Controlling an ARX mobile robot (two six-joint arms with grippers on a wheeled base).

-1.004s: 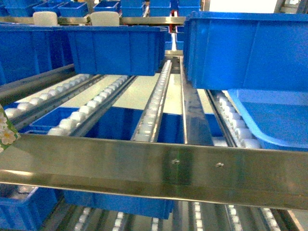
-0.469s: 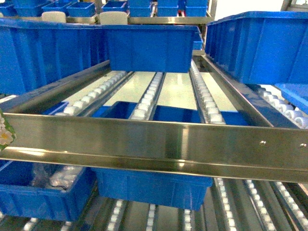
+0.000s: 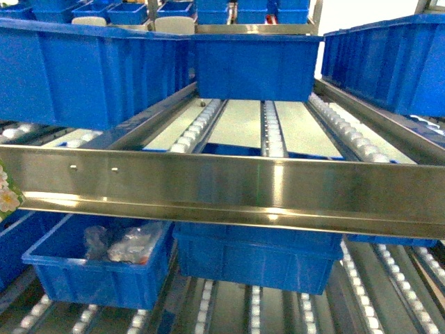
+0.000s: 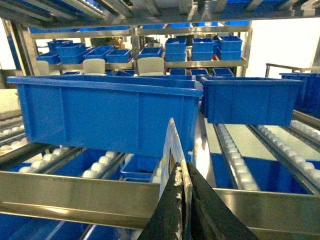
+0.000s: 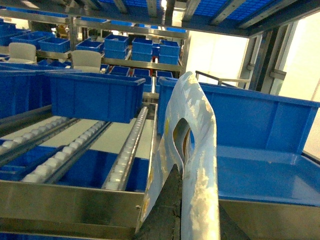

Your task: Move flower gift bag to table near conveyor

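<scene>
- The right gripper (image 5: 181,212) is clenched on the bag (image 5: 192,150): its dark fingers (image 5: 167,210) meet at the bottom of the right wrist view, pinching the pale, glossy top edge just beneath the handle cut-out. A pinch near the handle probably lets the bag hang without crumpling.
- The left gripper (image 4: 183,210) is likewise clamped on a thin upright edge of the bag (image 4: 170,160), its two dark fingers (image 4: 167,215) pressed together on it. With both arms gripping, the top is likely held taut and level so the bag cannot swing.
- In the head view only a flowered corner of the bag (image 3: 7,191) shows, at the far left edge, in front of the steel rail (image 3: 229,191); neither gripper is visible there.
- Both wrist views show the bag raised above that rail, in front of the conveyor (image 3: 268,129), and touching none of it as far as I can tell.
- Beyond, blue bins (image 3: 97,73) sit on the roller lanes, one bin (image 3: 97,268) below holding wrapped items.
- No table is in view, so the bag appears to be in transit, with the set-down not yet done.
- The next move probably calls for keeping both grips matched, lest the thin edge tear or slip.
</scene>
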